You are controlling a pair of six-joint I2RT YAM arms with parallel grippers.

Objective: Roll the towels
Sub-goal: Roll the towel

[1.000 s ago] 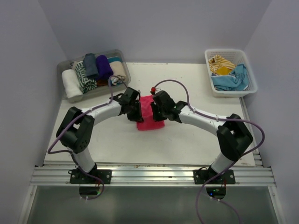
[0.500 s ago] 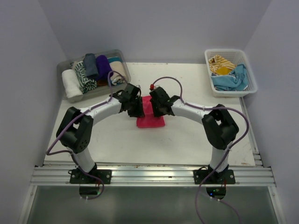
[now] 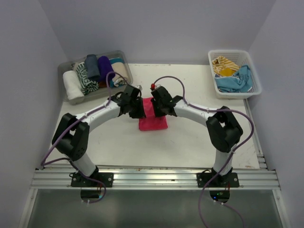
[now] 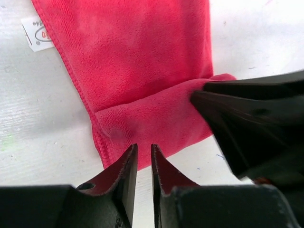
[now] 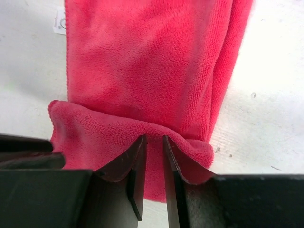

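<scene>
Right gripper (image 5: 153,137): jaws nearly closed. The turned-over edge of the pink towel (image 5: 147,71) lies behind the tips and cloth shows only behind the slot, so I read it as not pinched yet.

Left gripper (image 4: 141,148): jaws also down to a narrow slit, tips at the same folded edge near its other corner. Can't tell if any cloth is actually between them.

The two grippers sit side by side across the towel's width, close together. The right one fills the right side of the left wrist view, touching the fold.

The pink towel lies flat mid-table (image 3: 190,142). The end under my grippers is lapped over onto itself in one fold, and the rest runs out flat away from my bases. Its white label (image 4: 35,33) sticks out at one corner, on the table.

Far left: tray (image 3: 63,71) with rolled towels (image 3: 92,71). Far right: basket (image 3: 228,52) with loose towels (image 3: 232,76). Both are well apart from the pink towel.
</scene>
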